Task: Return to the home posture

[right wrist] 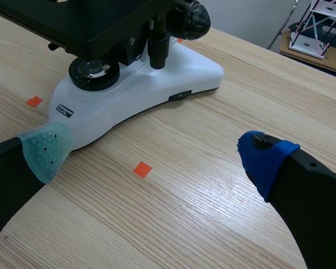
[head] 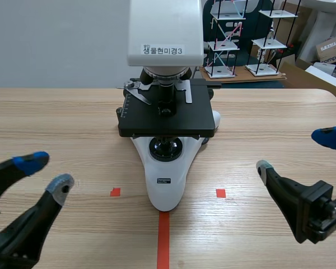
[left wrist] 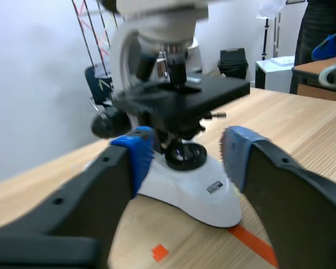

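Near the left corner of the wooden table (head: 269, 112), the left gripper (head: 45, 174) is held low. Its two fingers are partly open and grip nothing, with a blue pad (head: 31, 162) on the outer side and a grey pad (head: 60, 184) on the inner. In the left wrist view, the microscope (left wrist: 179, 101) stands ahead of the gap between those fingers, clear of both.

A small orange-red square (head: 115, 192) marks the wood between this gripper and the microscope's base. At the middle of the table the white-and-black microscope stands upright, with its rounded base pointing toward the near edge and its black stage (head: 165, 120) level above the lamp lens (head: 166, 148). A label (head: 163, 50) in Korean lettering crosses its white head. An orange-red tape line (head: 163, 241) runs from the tip of the base to the near edge, and a second square (head: 220, 193) lies to the right of the base.

Toward the near right corner, the right gripper (head: 295, 152) is spread and also empty, with its grey-green pad (head: 263, 168) toward the microscope and its blue pad (head: 327, 136) toward the table's right edge. Its wrist view shows wood and a tape square between the fingers.

Beyond the far right corner stand white shelf racks (head: 224, 39) and cardboard boxes (head: 331, 49).
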`<act>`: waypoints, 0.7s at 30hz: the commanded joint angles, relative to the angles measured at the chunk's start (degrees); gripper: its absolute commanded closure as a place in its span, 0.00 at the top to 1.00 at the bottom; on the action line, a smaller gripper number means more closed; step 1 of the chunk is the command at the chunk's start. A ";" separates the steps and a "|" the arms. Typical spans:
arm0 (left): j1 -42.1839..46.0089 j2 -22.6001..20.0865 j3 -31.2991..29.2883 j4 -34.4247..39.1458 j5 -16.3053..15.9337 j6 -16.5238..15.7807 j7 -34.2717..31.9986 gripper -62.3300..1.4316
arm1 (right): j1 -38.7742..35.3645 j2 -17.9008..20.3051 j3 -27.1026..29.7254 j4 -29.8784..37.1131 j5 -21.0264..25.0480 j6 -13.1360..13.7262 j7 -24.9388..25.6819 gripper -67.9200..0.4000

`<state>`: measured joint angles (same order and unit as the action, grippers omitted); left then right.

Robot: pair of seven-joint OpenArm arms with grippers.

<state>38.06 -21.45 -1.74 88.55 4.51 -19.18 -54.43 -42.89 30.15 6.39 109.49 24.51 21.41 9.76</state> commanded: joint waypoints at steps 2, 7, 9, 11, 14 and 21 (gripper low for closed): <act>2.16 0.28 -1.97 2.75 -0.39 -0.07 0.92 0.69 | -0.11 0.48 0.68 0.70 0.55 -0.22 0.48 0.97; 7.17 -0.83 -5.03 8.61 -0.42 -0.02 1.22 0.90 | -0.11 0.48 0.68 0.70 0.52 -0.22 0.42 0.97; 8.66 -2.29 -5.55 9.99 -0.48 -0.02 2.12 0.90 | -0.11 0.48 0.68 0.70 0.55 -0.22 0.42 0.97; 9.66 -3.65 -5.97 11.06 -0.63 0.02 4.02 0.90 | -0.11 0.48 0.68 0.70 0.55 -0.22 0.44 0.97; 10.73 -4.94 -6.49 11.78 -0.83 0.17 6.03 0.90 | -0.11 0.48 0.68 0.70 0.57 -0.22 0.42 0.97; 13.79 -5.40 -6.75 12.98 -0.83 0.22 6.12 0.90 | -0.11 0.48 0.68 0.70 0.55 -0.22 0.42 0.97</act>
<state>51.18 -27.14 -8.45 100.12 4.47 -19.11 -47.35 -42.89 30.17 6.39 109.49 24.51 21.41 9.52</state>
